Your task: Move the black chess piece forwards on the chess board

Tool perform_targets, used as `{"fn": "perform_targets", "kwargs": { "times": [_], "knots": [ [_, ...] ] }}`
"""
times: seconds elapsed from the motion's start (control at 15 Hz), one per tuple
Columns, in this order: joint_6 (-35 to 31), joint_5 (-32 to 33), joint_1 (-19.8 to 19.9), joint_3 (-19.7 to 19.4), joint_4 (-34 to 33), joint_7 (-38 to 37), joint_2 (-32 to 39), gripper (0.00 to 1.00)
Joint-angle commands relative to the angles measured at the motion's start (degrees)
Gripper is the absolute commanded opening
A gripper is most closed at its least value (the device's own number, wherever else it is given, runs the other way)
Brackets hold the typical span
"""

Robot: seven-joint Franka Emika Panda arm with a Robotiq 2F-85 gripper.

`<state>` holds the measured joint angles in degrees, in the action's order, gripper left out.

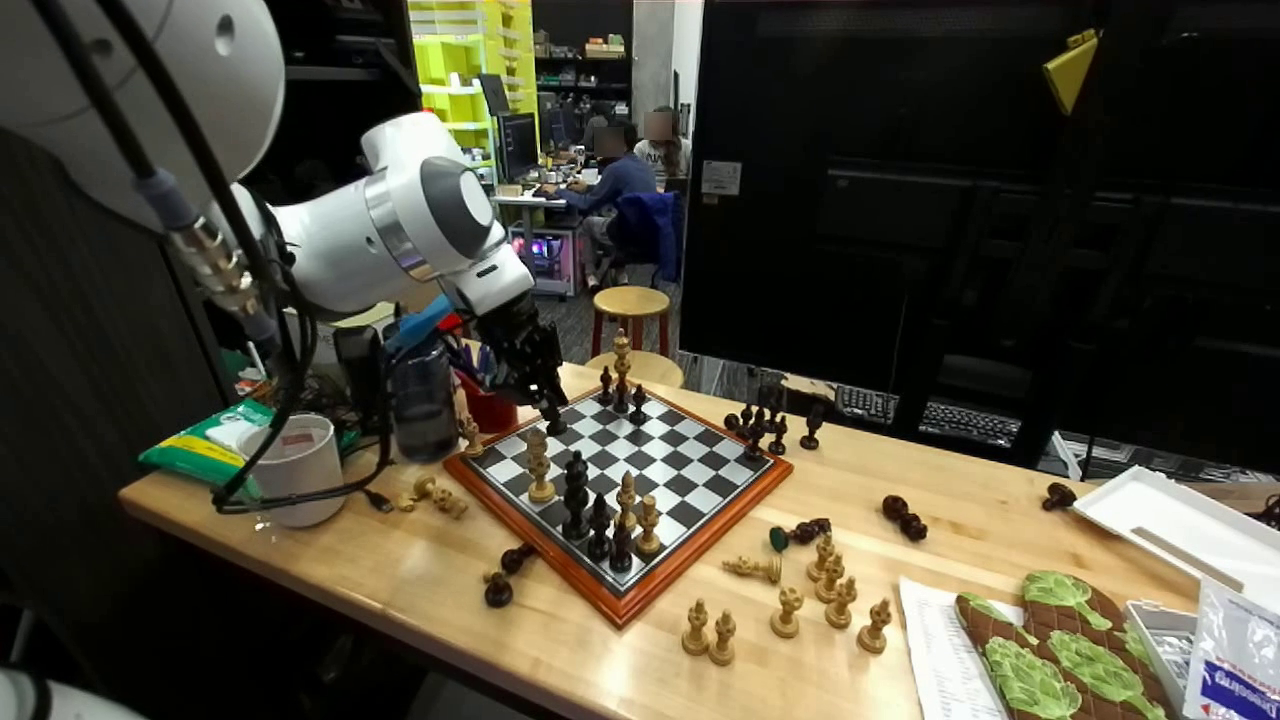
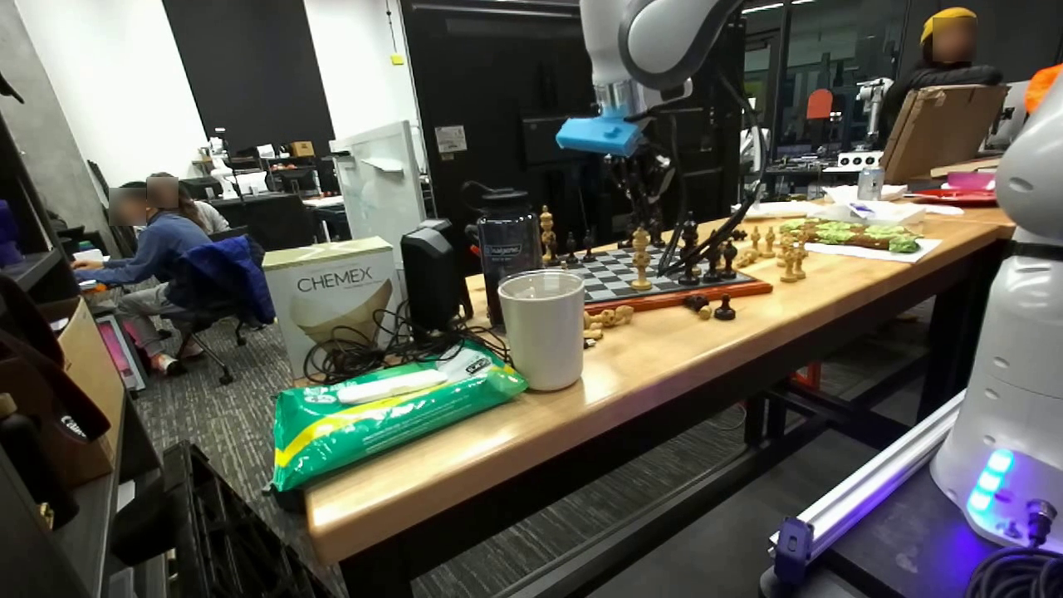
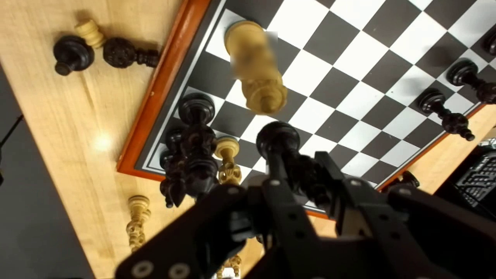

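The checkered chess board with its reddish-brown border lies on the wooden table; it shows in the wrist view and an exterior view. My gripper is over the board's far-left part. In the wrist view the gripper's fingers sit on both sides of a black chess piece, which fills the gap between them. The piece's dark base also shows in an exterior view; it is held up clearly above the board. My fingers hide part of its body.
A tall tan piece stands nearby on the board. Black pieces cluster at the near corner; others stand at the far side. Loose pieces lie around the board. A bottle, red cup and white mug stand left.
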<state>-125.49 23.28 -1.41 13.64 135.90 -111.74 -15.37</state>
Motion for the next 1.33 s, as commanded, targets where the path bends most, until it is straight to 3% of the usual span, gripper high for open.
{"fn": "perform_targets", "kwargs": {
  "times": [0.0, 0.27, 0.47, 0.8, 1.27],
  "knots": [
    [3.1, -3.1, -1.4, -1.6, -2.8, 6.4, -2.1, 0.06],
    [4.2, -12.2, -2.2, -4.5, -6.4, 19.3, -2.5, 0.06],
    [8.6, -16.6, -1.8, -5.5, -9.7, 27.3, -1.9, 0.06],
    [15.9, -17.9, -1.2, -6.5, -13.6, 39.7, -0.3, 0.06],
    [12.2, -22.7, -1.4, -9.1, -13.1, 65.5, 1.6, 0.06]
  ]
}}
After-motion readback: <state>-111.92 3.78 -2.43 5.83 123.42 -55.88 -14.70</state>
